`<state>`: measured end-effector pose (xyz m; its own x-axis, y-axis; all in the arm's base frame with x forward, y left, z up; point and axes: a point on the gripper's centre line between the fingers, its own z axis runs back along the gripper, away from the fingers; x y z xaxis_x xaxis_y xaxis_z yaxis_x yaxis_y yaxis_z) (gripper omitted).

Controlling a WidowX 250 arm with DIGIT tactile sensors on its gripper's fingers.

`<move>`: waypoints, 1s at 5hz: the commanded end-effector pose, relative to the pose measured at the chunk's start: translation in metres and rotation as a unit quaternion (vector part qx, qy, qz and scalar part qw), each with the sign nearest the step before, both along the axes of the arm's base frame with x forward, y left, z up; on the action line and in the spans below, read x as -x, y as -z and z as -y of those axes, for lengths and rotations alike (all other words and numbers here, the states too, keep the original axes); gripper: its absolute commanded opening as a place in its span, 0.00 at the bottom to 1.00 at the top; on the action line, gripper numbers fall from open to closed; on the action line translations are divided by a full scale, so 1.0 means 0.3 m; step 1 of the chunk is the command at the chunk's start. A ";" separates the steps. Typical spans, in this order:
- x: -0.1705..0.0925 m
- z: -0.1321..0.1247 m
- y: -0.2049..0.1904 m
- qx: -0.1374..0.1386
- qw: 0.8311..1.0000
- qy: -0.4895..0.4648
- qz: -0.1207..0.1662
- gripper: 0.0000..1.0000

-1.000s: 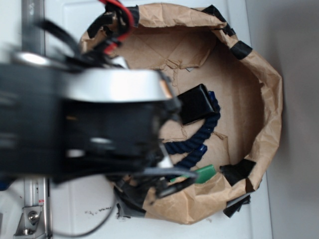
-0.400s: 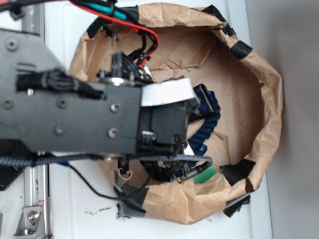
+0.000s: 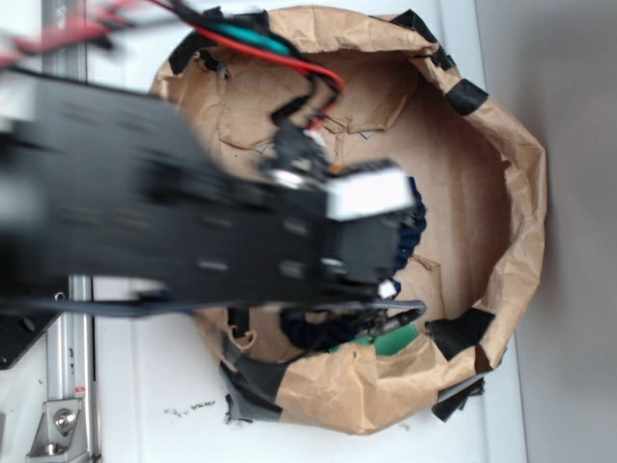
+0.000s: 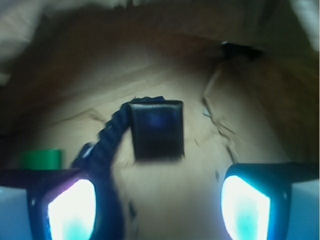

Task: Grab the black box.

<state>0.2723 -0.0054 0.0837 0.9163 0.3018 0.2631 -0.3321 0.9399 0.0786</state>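
In the wrist view, a green object [image 4: 41,158] sits at the far left, just above the hand's left finger [image 4: 70,207], whose pad glows bright at the lower left. Next to it, the dark navy rope [image 4: 102,150] curves from the lower left up toward the centre of the frame. The black box [image 4: 157,130] lies flat on the brown paper floor [image 4: 240,120] at frame centre, its left edge touching the rope. The hand [image 4: 159,205] is spread open, its fingers wide apart at the bottom corners, with the box above the gap between them. In the exterior view, the blurred black arm [image 3: 145,212] fills the left and centre, reaching into the brown paper enclosure [image 3: 521,193] patched with black tape [image 3: 466,95] and hiding the box; rope shows at its right edge.
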 end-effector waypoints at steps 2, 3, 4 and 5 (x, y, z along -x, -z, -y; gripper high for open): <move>-0.099 -0.086 0.125 -0.004 0.999 -0.005 0.039 1.00; -0.145 -0.061 0.198 -0.002 1.000 0.005 0.019 1.00; -0.181 0.006 0.242 0.051 0.998 0.031 0.012 1.00; -0.162 0.028 0.204 0.065 0.998 0.022 0.014 0.00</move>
